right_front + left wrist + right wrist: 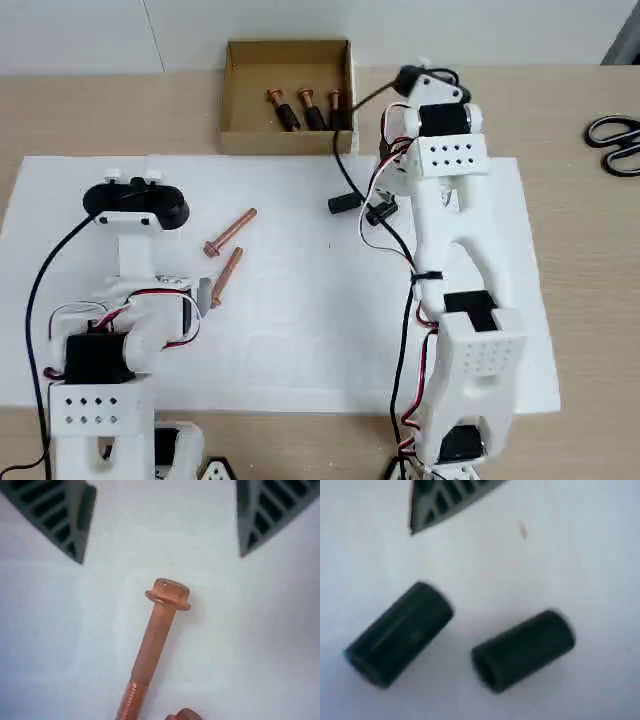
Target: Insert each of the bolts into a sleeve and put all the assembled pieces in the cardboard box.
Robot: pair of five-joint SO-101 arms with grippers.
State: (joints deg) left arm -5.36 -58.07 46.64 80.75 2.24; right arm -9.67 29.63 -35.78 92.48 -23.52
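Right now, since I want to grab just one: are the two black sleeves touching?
Apart. Right wrist view shows bare white sheet between one sleeve and the other sleeve.

A sheet (290, 330) covers the middle of the table (100, 110). Behind its far edge stands the cardboard box (226, 100) — three assembled pieces (308, 108) lie side by side in it. Two bolts (231, 232) lie on the sheet left of centre, one just before the other, near the left arm (130, 300); two sleeves (344, 203) lie right of centre, beside the right arm (470, 290). Scissors (615, 143) rest on the table's far right, off the sheet.
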